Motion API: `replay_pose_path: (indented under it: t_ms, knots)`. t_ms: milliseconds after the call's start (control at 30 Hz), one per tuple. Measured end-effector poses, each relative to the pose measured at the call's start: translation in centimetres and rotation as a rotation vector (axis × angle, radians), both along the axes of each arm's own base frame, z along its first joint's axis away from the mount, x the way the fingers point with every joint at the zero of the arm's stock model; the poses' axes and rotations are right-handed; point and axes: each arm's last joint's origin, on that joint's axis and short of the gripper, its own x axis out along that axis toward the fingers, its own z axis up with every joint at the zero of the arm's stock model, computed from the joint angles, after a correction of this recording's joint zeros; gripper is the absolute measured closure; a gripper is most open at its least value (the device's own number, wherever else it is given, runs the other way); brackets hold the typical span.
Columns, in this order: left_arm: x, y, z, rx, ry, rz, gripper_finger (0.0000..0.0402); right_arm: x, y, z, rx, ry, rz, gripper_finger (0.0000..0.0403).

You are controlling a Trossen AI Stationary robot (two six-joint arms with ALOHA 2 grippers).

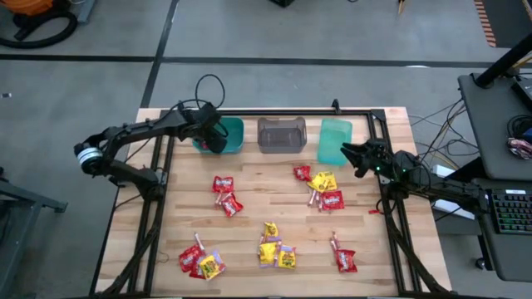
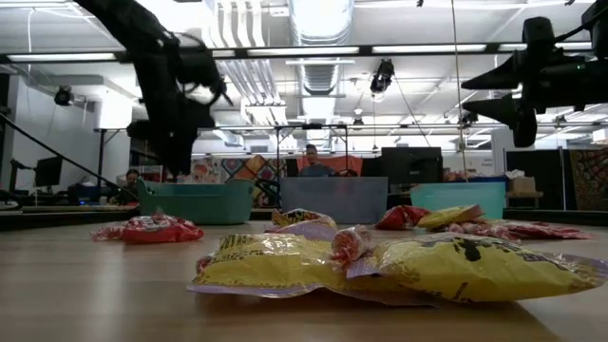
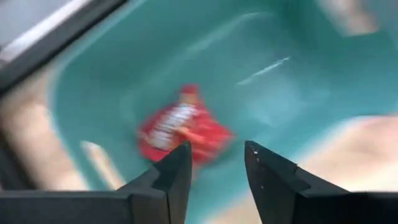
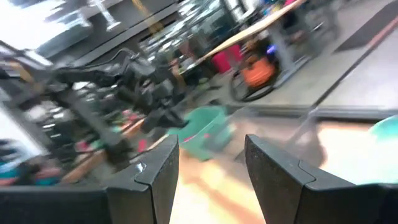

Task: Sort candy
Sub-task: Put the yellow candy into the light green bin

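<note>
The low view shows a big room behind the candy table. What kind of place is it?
Probably a robotics lab or workshop. Bare silver ceiling ducts hang over dark computer monitors, and a seated person works at a desk beyond the grey plastic bin.

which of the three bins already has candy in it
The teal bin at the left end of the row, under the left gripper: a red packet lies inside. The others show none.

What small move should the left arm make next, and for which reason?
Probably lift the left claw straight up out of the teal bin. Its fingers stand apart and a red packet lies loose in the bin beyond them, so the drop looks done. Many sweets, such as the red packets near it, remain on the table.
</note>
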Motion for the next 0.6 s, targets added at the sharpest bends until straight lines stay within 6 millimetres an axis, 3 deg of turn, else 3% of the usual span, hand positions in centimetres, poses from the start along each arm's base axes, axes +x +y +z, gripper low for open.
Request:
replay_pose_path:
  t_ms: [133, 267, 467, 600]
  knots:
    - [0.6, -3.7, 3.2, -0.036, -0.264, -0.09, 0.0265, -0.1, 0.3, 1.3, 0.205, -0.153, 0.079, 0.0229]
    - [0.9, -7.5, 6.2, 0.081, -0.436, -0.197, 0.0265, -0.1, 0.7, 2.9, 0.21, -0.162, 0.162, 0.0229]
    - [0.9, -13.1, 7.1, 0.303, -0.392, -0.487, 0.0265, 0.4, 1.2, 3.6, 0.171, 0.128, 0.212, 0.023]
    - [0.5, -15.8, 7.6, 0.269, -0.467, -0.515, 0.0265, 0.6, 1.2, 3.9, 0.282, 0.361, 0.165, 0.023]
